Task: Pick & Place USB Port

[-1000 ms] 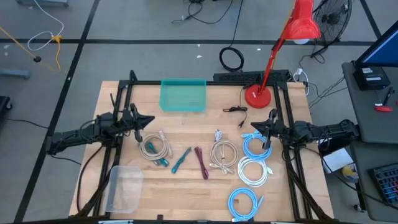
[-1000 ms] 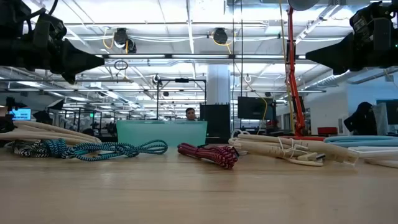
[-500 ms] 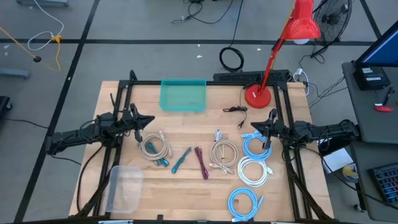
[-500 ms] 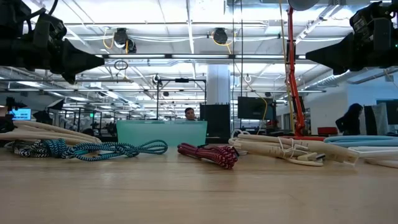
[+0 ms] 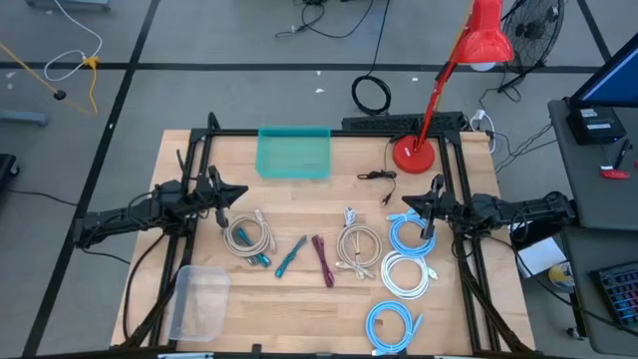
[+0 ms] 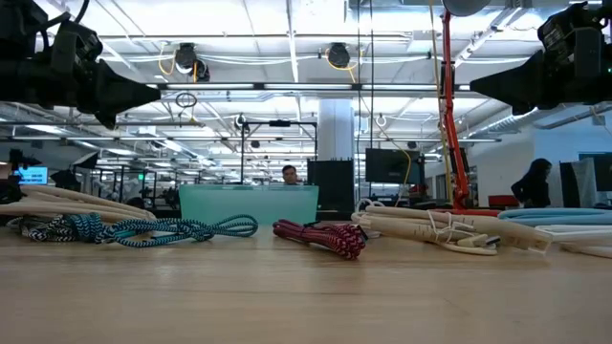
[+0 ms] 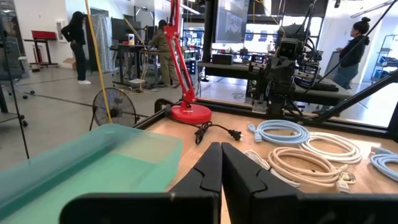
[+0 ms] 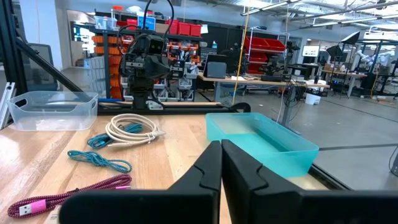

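Several coiled USB cables lie flat on the wooden table: a beige coil (image 5: 247,235), a teal braided one (image 5: 289,255), a maroon one (image 5: 323,259), a cream coil (image 5: 358,247), and light-blue and white coils (image 5: 406,254) at the right. My left gripper (image 5: 240,193) hovers shut at the table's left side, above the beige coil's far side. My right gripper (image 5: 416,207) hovers shut at the right side, over the light-blue coils. In the wrist views each pair of fingers, left (image 7: 221,163) and right (image 8: 221,163), is closed on nothing.
A teal bin (image 5: 294,153) sits at the far edge, a clear plastic bin (image 5: 199,300) at the near left corner. A red desk lamp (image 5: 414,152) with a black cord (image 5: 379,177) stands at the far right. A black frame (image 5: 204,140) borders the table. People stand in the room beyond.
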{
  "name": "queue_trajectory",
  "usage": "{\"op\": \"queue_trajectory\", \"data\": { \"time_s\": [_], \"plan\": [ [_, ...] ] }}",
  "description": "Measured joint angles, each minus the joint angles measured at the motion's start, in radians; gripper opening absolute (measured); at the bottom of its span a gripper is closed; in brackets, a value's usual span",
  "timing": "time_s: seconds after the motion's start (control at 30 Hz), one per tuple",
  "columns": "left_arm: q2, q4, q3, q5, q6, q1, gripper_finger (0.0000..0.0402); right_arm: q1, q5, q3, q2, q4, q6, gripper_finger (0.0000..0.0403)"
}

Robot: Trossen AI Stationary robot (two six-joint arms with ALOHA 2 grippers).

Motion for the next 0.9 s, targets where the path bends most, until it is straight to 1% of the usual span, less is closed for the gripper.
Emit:
{"op": "queue_trajectory", "data": {
  "time_s": [0.43, 0.5, 0.53, 0.67, 0.83, 0.9],
  "plan": [
    [0.0, 0.0, 0.0, 0.0, 0.0, 0.0, 0.0006, 0.0, 0.0, 0.0, 0.0, 0.0, 0.0, 0.0],
    [0.0, 0.0, 0.0, 0.0, 0.0, 0.0, 0.0006, 0.0, 0.0, 0.0, 0.0, 0.004, -0.025, 0.0],
    [0.0, 0.0, 0.0, 0.0, 0.0, 0.0, 0.0006, -0.001, 0.002, 0.0, 0.0, 0.02, -0.089, 0.0],
    [0.0, 0.0, 0.0, 0.0, 0.0, 0.0, 0.0006, -0.001, 0.001, 0.0, 0.0, 0.112, -0.438, 0.0],
    [0.0, 0.0, 0.0, 0.0, 0.0, 0.0, 0.0006, -0.001, 0.002, 0.0, 0.0, 0.149, -0.775, 0.0],
    [0.0, 0.0, 0.0, 0.0, 0.0, 0.0, 0.0006, -0.001, 0.001, 0.0, 0.0, 0.155, -0.859, 0.0]
  ]
}}
